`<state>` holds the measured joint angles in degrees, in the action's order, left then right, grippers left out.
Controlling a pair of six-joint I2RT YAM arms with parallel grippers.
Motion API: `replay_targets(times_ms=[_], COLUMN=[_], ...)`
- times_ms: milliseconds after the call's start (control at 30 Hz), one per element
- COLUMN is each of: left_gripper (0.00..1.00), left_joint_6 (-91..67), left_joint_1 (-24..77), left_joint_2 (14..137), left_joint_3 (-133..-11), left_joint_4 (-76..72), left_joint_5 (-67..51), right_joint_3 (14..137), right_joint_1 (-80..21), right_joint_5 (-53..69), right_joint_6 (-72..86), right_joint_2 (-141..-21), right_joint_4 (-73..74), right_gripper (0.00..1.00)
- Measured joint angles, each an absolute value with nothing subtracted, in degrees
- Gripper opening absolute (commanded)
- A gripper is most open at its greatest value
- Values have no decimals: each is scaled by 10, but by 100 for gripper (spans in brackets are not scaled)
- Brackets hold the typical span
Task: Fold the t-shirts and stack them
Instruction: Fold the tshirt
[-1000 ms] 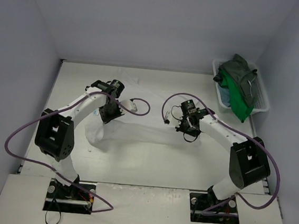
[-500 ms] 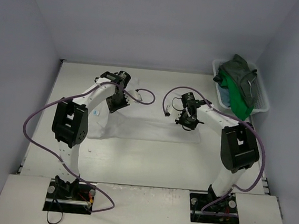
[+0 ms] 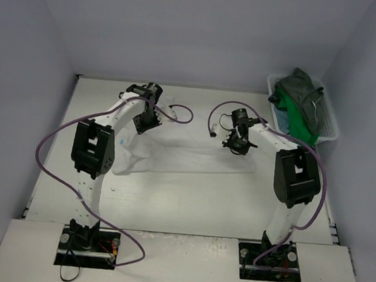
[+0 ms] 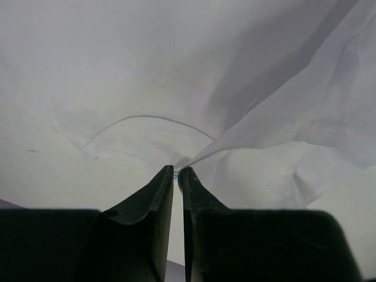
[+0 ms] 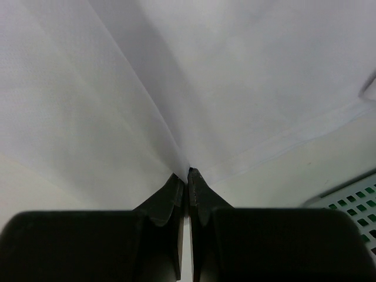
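Observation:
A white t-shirt (image 3: 186,161) lies spread across the middle of the table. My left gripper (image 3: 141,124) is over its far left part, near the collar (image 4: 147,126). Its jaws (image 4: 177,170) are nearly together, with a pulled-up fold of the white cloth pinched at the tips. My right gripper (image 3: 235,144) is at the shirt's far right edge. In the right wrist view that gripper (image 5: 188,173) is shut on a ridge of the same cloth (image 5: 117,106). A dark grey-green shirt (image 3: 306,92), a bright green one (image 3: 299,128) and a teal-blue one (image 3: 282,117) are heaped at the far right.
The three coloured shirts sit in a white mesh basket (image 3: 329,124) against the right wall, and its corner (image 5: 352,200) shows in the right wrist view. Purple cables loop from both arms over the table. Walls close in the left, back and right sides.
Both grippers have moved toward the back of the table, drawing the white shirt's far edge with them. The cloth is no wider than a second ago, and its left part is still rumpled.

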<state>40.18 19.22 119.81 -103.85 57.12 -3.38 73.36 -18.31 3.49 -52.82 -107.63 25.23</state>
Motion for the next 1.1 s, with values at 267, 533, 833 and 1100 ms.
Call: replay_targets(times_ms=[267,533,833,1100], left_gripper=[8,8,8,8], left_joint_6=[402,398,385,372], left_joint_1=[187,187,186,186], left_joint_2=[1198,1211,1223,1223], left_joint_3=[-1065,-1065,-1045,-1021], left_joint_4=[550,520,479,460], left_joint_5=[-22,-14,-1,0], right_joint_3=[767,773,773,773], right_joint_1=[-179,-172,-168,-168], right_joint_5=[39,42,2,-78], right_joint_6=[-527,-526,-510,-465], right_joint_2=[-1082,-1118,-1147,-1155], right_joint_4=[250,244,202,131], right_gripper=[0,0,13,40])
